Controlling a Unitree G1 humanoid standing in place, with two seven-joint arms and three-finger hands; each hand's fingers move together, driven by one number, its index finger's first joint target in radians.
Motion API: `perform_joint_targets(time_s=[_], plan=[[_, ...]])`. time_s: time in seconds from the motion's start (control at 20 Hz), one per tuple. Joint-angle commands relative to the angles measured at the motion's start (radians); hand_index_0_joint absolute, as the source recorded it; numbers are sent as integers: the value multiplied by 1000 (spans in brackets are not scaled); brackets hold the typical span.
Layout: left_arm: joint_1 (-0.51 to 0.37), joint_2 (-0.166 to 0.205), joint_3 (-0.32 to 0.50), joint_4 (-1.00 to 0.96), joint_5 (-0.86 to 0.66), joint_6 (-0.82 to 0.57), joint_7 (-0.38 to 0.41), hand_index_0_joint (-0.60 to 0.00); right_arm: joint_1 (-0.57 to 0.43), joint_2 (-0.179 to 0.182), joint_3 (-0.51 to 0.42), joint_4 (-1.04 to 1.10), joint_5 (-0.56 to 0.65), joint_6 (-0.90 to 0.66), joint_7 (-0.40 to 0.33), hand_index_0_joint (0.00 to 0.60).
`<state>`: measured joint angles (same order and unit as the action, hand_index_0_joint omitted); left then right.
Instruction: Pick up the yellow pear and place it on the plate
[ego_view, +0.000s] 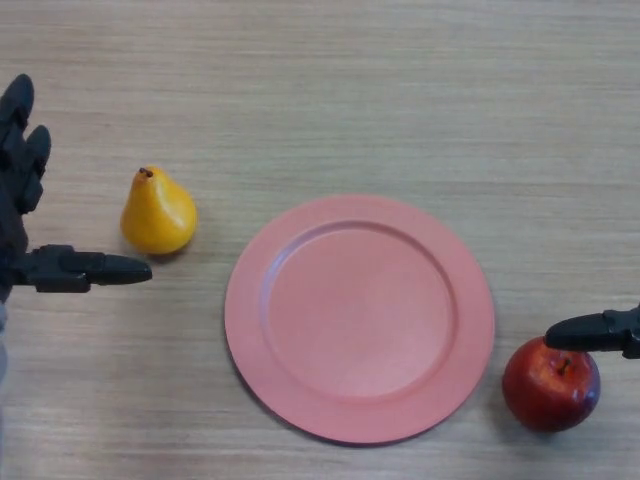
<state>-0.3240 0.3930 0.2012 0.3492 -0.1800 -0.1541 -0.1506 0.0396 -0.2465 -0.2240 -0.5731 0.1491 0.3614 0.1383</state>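
Two hands show at the edges of our view. Our left hand (25, 215) comes in at the left edge, spread wide: fingers straight and pointing up the table, thumb stretched sideways toward the plate (262, 375). The pear (157, 212) lies on the table just right of that hand, above the thumb tip, clear of it and left of the plate. Of our right hand (600, 331) only one straight digit shows, over the apple (550, 385); we cannot tell its grip.
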Motion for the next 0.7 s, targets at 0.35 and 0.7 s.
perform_joint_targets(time_s=[0.35,0.7], plan=[[-254,47,-28,382,12,-354,48,0,-9,-30,-99,-55,-18,-111,-4,0],[-378,21,-58,643,74,-409,130,0,-7,-36,-122,-38,-15,-115,3,0]])
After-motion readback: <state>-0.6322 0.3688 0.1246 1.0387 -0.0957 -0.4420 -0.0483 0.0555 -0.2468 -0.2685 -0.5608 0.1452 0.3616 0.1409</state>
